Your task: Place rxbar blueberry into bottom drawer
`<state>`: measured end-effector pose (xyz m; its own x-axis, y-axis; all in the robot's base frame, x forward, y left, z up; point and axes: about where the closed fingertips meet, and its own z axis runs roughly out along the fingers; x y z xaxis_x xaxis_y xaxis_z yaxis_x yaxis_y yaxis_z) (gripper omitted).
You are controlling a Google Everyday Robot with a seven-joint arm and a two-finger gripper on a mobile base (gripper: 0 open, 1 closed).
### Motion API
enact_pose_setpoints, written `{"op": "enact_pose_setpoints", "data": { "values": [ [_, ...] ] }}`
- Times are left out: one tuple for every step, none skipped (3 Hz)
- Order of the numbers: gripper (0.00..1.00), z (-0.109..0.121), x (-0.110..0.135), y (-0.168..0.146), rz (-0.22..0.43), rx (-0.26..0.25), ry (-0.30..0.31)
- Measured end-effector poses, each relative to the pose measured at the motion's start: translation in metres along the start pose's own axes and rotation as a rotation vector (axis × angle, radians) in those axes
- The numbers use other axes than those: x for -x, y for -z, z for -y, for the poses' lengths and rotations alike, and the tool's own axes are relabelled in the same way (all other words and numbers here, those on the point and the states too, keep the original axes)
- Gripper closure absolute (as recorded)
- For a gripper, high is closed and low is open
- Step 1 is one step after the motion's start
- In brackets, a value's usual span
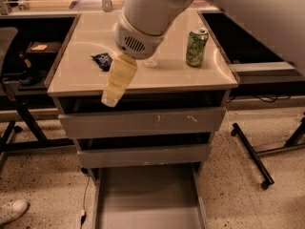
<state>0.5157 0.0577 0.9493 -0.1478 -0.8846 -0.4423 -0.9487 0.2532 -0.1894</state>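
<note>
Currently gripper (112, 97) hangs at the near edge of the tabletop (162, 78), spread or closed cannot tell; rxbar blueberry (102, 61) lies just beyond it, far-left, so a skewed reach could shove the flat bar away instead of pinching it for the open bottom drawer (147, 199).
</note>
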Motion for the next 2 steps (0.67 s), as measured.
{"op": "enact_pose_setpoints", "data": {
  "values": [
    [0.00, 0.0149, 0.0163, -0.0465, -0.020, 0.077, 0.002],
    [0.00, 0.0148, 0.0165, -0.0471, -0.020, 0.078, 0.002]
  ]
}}
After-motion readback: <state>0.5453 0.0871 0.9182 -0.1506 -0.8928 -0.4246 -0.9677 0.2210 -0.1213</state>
